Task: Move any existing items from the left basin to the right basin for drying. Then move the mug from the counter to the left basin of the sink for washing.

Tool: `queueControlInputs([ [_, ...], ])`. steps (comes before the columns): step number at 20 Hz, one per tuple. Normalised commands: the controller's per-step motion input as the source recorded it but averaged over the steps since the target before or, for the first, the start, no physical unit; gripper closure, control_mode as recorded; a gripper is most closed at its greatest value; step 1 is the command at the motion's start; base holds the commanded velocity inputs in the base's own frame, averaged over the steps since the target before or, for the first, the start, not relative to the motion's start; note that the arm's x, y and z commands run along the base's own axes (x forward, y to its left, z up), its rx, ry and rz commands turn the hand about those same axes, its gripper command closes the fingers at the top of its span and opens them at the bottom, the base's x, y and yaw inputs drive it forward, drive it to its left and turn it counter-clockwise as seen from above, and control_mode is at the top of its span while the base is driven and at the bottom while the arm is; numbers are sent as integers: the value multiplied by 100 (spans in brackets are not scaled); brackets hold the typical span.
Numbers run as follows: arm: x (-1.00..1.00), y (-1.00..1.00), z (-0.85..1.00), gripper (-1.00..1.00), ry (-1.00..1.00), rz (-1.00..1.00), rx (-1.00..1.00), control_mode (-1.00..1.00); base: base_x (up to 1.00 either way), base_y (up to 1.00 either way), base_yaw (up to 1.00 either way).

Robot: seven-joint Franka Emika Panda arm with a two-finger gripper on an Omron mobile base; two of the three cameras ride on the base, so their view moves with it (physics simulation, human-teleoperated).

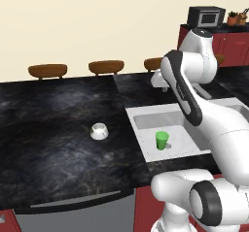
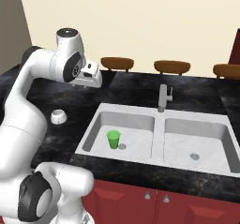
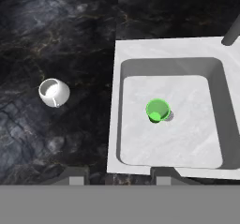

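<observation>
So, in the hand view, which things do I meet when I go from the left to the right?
counter → mug → left basin with the green cup in it → faucet

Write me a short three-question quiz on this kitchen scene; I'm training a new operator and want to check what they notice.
1. True or false: the green cup stands upright in the left basin.
2. Where is the mug? A) right basin B) on the counter, left of the sink C) under the faucet
3. Fill in: the right basin holds no items, just its ____.

Key: 1 true; 2 B; 3 drain.
</observation>
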Motion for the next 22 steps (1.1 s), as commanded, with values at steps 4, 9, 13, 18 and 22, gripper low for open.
queueControlInputs([
  [4, 0, 0, 0, -100, -1, 0, 0, -100, 0, 0, 0],
  [9, 0, 0, -8, -100, 0, 0, 0, -100, 0, 0, 0],
  [13, -6, -15, -1, -100, 0, -1, 1, -100, 0, 0, 0],
  [18, -8, -26, -8, -100, 0, -2, 2, -100, 0, 0, 0],
  [22, -5, -28, -14, -100, 0, -2, 0, -100, 0, 0, 0],
])
